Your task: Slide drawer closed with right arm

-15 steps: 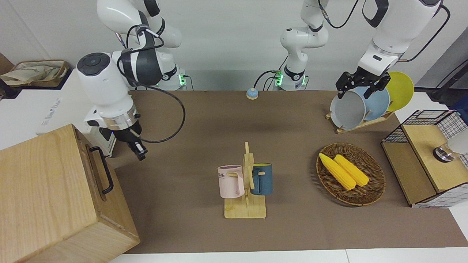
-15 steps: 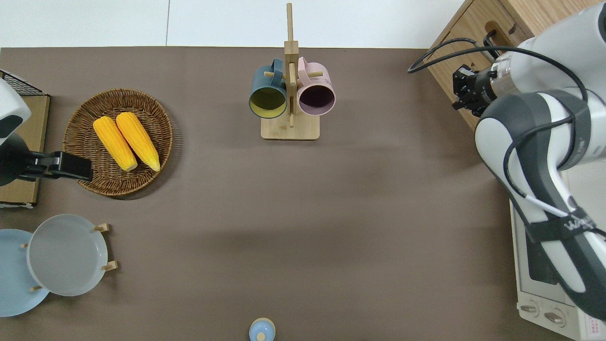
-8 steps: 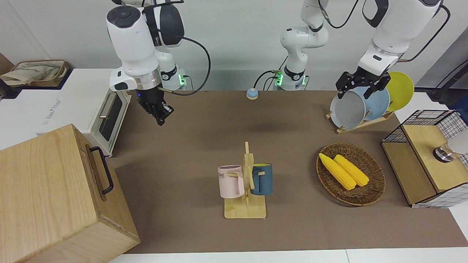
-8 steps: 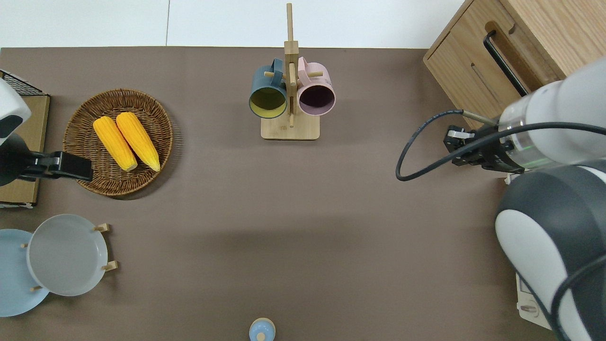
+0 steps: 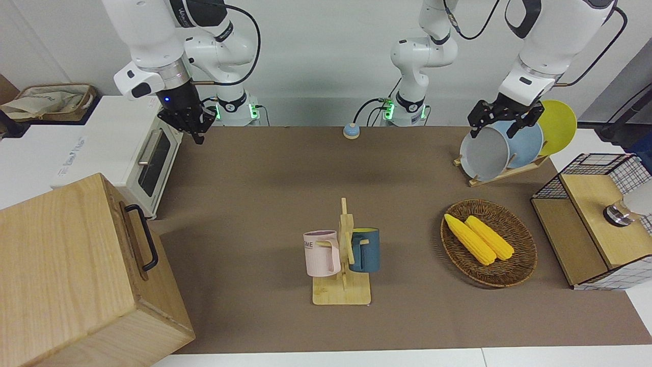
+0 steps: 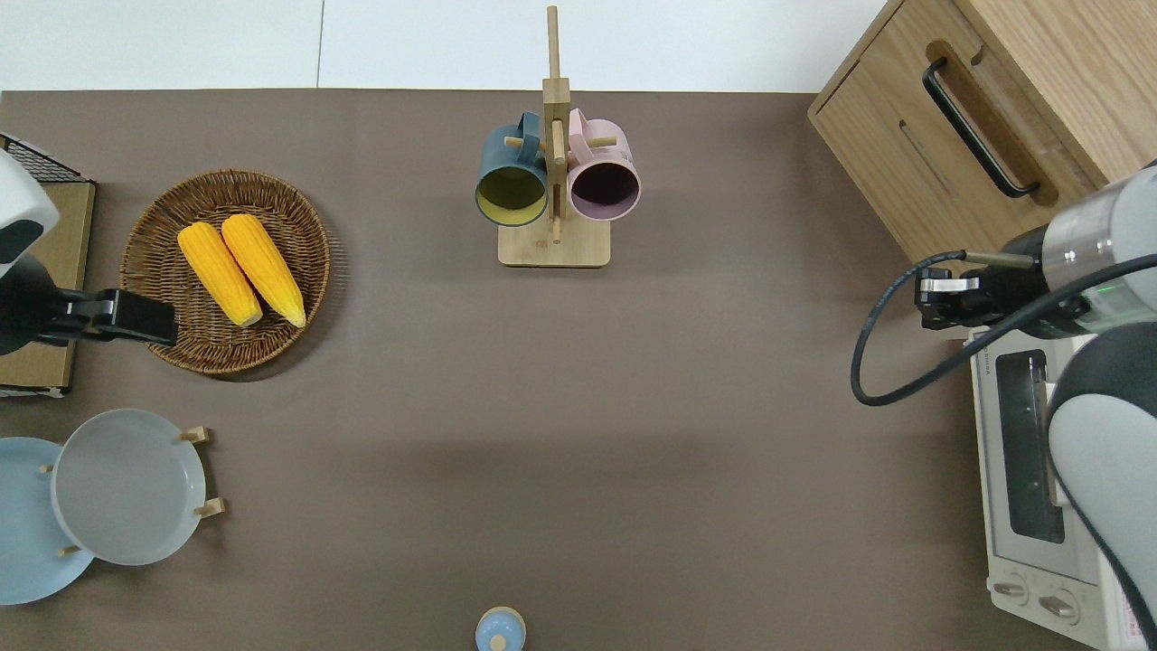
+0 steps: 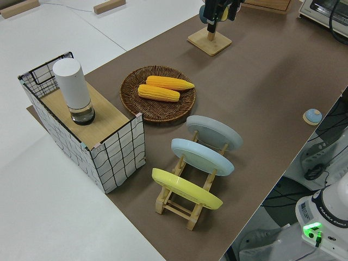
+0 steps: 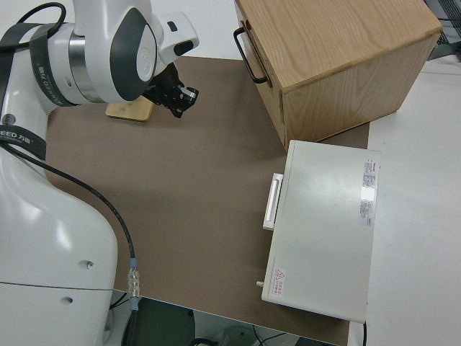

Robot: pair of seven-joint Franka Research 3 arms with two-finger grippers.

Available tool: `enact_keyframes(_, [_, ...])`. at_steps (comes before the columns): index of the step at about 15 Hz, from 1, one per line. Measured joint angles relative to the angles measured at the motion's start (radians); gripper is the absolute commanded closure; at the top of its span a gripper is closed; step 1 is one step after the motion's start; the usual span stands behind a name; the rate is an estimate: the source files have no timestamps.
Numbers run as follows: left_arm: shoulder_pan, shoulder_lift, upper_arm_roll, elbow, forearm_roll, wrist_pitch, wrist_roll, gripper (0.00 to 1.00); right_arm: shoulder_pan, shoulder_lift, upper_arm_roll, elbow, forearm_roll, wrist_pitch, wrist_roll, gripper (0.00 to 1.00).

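The drawer (image 5: 137, 239) sits flush in the front of the big pale-wood box (image 5: 61, 265) at the right arm's end of the table. Its black loop handle (image 6: 974, 125) is free and also shows in the right side view (image 8: 248, 54). My right gripper (image 5: 196, 136) is shut and empty. It hangs in the air over the mat's edge between the box (image 6: 1067, 45) and the white oven (image 6: 1030, 470), apart from the drawer. It also shows in the overhead view (image 6: 929, 301) and the right side view (image 8: 189, 99). My left arm is parked, its gripper (image 5: 501, 128) open.
A white oven (image 5: 153, 158) stands nearer the robots than the box. A mug rack (image 5: 342, 255) with two mugs stands mid-table. A wicker basket (image 5: 524, 255) with corn, a plate rack (image 5: 501, 173) and a wire-mesh box (image 5: 596, 219) are at the left arm's end.
My right gripper has pulled back from the drawer's front, risen, and swung toward the robots to the oven's end. The drawer has stayed flush in the box. The left arm has not moved.
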Motion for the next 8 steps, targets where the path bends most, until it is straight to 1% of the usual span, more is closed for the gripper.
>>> enact_keyframes(1, [0.000,0.000,0.000,0.000,0.000,0.000,0.000,0.01,-0.008,0.000,-0.003,0.000,-0.015,0.000,-0.038,0.022])
enact_keyframes(3, [0.000,0.000,0.000,0.000,0.000,0.000,0.000,0.01,-0.018,0.000,-0.005,0.000,-0.046,0.000,-0.086,0.013])
enact_keyframes(8, [0.000,0.000,0.000,0.000,0.000,0.000,0.000,0.01,-0.030,0.001,-0.004,0.000,-0.050,0.000,-0.095,0.011])
